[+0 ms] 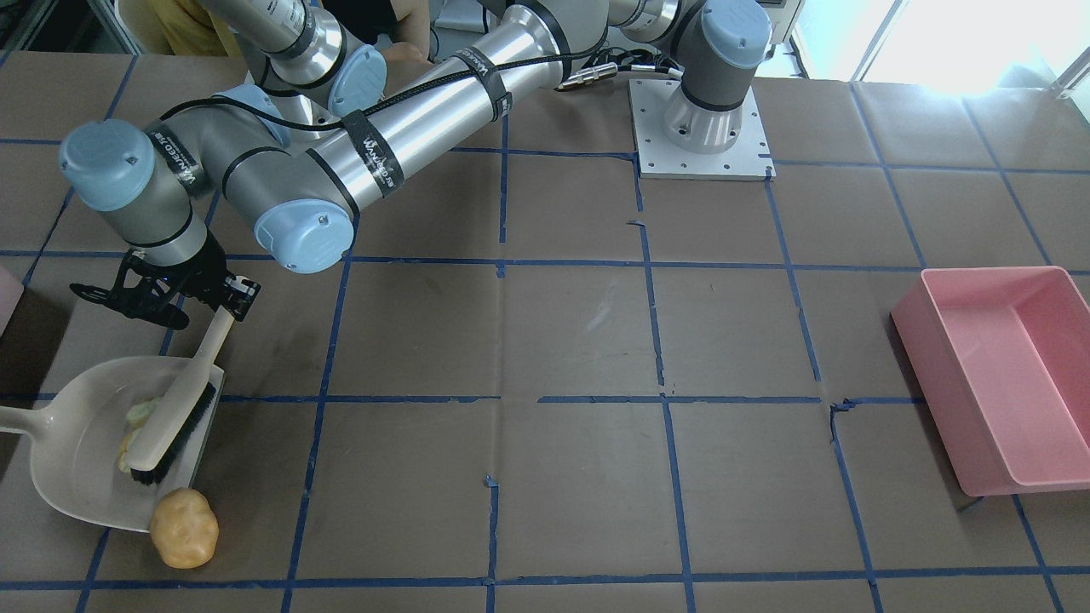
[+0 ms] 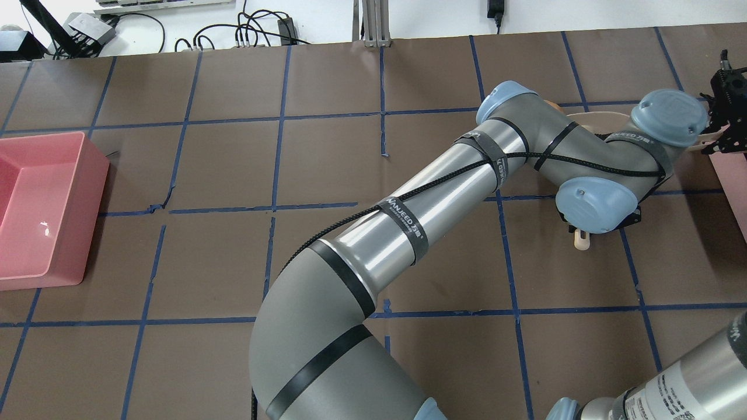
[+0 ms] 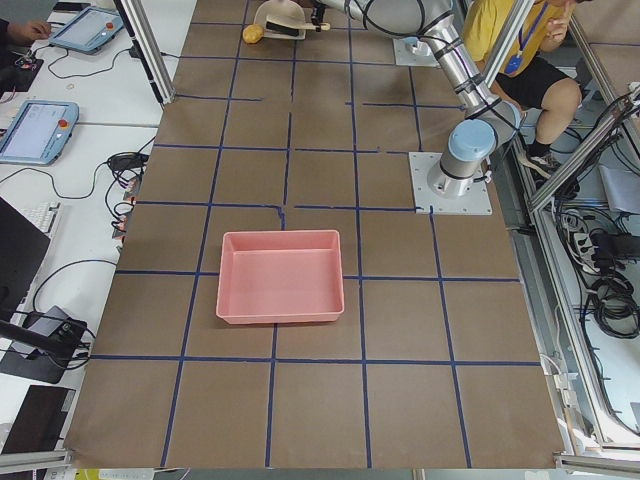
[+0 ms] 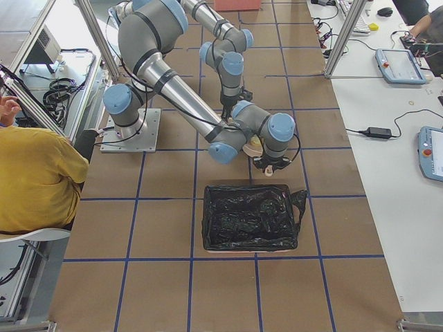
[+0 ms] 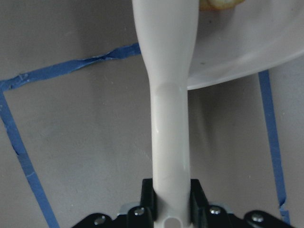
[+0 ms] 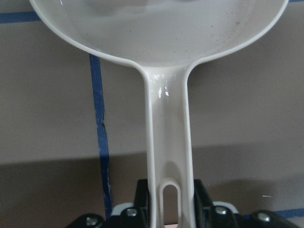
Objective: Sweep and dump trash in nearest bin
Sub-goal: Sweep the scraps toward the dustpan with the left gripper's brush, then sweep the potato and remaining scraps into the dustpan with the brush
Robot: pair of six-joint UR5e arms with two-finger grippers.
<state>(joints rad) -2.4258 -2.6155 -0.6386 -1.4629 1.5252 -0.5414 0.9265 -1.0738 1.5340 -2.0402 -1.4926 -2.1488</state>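
Note:
My left gripper (image 1: 228,305) is shut on the handle of a cream brush (image 1: 174,417); the grip also shows in the left wrist view (image 5: 171,190). The brush's black bristles rest in a cream dustpan (image 1: 77,464). My right gripper (image 2: 723,125) is shut on the dustpan's handle (image 6: 168,142). A pale green-white chunk (image 1: 143,411) and an orange-and-white chunk (image 1: 128,451) lie in the pan beside the brush. The orange-yellow potato-like oval (image 1: 184,528) lies on the table at the pan's open lip. A sliver of the pale pink bin (image 1: 5,294) shows just beyond the pan.
A large pink rectangular tray (image 1: 996,375) sits at the far end of the table, on my left side. The left arm (image 2: 408,233) reaches across the table to the right side. The bin is lined with a black bag (image 4: 249,218). A person in yellow (image 4: 34,173) sits behind the robot.

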